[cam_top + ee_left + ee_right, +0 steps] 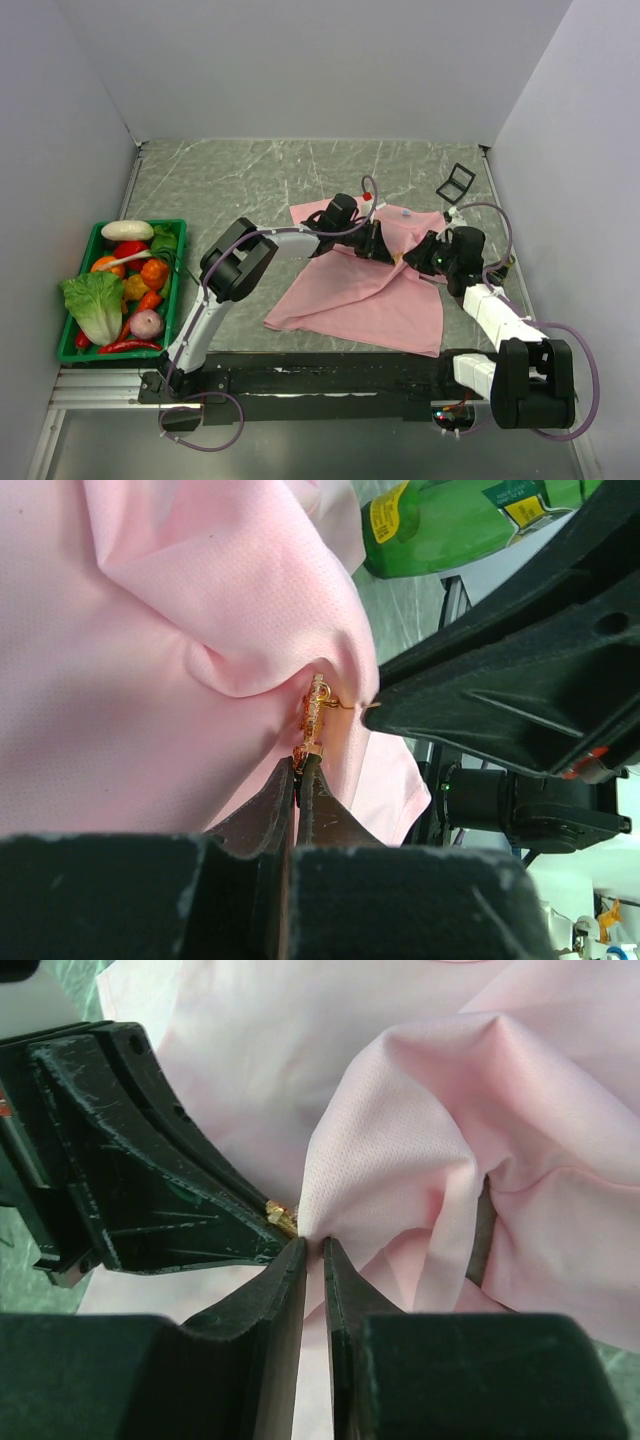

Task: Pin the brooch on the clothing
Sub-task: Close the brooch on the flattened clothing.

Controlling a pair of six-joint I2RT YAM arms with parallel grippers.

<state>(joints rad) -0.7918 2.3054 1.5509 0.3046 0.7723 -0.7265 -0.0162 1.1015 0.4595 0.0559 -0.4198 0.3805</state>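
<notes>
Mid-job, I'd say. The left gripper (299, 768) has its jaws squeezed tight on the bottom end of the brooch (314, 712), which sticks up just past the fingertips, edge-on. The right gripper (313, 1251) is nearly closed too, and looks to be nipping the tip of a bunched fold of the shirt (400, 1140). The brooch sits right up against that fold, a thin gold wire poking toward the right gripper. The pin has gone through the fabric, so only clasping is probably left. Farther out, the rest of the shirt lies rumpled on the table (250, 180).
</notes>
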